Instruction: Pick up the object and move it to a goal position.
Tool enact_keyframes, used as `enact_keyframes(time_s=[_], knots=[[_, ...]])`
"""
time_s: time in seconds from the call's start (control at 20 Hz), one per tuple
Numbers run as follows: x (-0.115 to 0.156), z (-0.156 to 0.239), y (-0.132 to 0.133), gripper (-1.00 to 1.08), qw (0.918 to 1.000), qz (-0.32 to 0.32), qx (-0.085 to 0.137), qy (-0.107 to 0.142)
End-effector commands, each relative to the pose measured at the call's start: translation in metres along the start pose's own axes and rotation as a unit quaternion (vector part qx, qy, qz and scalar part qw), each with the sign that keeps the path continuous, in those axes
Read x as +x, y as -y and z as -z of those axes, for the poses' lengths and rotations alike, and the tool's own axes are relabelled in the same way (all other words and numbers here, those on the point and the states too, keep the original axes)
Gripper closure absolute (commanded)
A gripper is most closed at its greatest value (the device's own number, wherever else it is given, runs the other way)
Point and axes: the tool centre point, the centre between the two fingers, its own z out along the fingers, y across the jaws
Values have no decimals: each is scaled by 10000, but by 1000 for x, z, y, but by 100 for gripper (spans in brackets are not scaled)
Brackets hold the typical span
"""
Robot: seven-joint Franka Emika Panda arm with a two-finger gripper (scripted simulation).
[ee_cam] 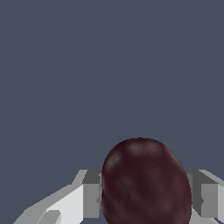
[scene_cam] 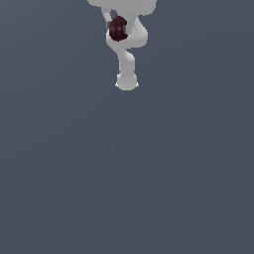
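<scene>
One white arm [scene_cam: 130,47] shows at the top of the exterior view, over a plain dark gray floor [scene_cam: 124,173]. Its gripper [scene_cam: 117,29] pinches the dark red lump [scene_cam: 118,29]. In the wrist view, the lump [ee_cam: 146,183] sits between two gray fingers [ee_cam: 91,194], touching both sides.

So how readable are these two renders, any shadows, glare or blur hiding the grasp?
Exterior view: flat, even light, no cast shadows on the plain grey ground; the maroon object is small and coarse against the white arm, and the tool is only partly hidden behind it. Wrist view: the object fills the space between the fingers, soft-edged with a faint sheen, no glare.
</scene>
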Motion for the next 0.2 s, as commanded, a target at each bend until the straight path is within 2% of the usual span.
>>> enact_keyframes(time_s=[0.0, 0.15], knots=[[0, 1, 0, 108, 10000, 1, 0, 0], [0, 0, 0, 108, 10000, 1, 0, 0]])
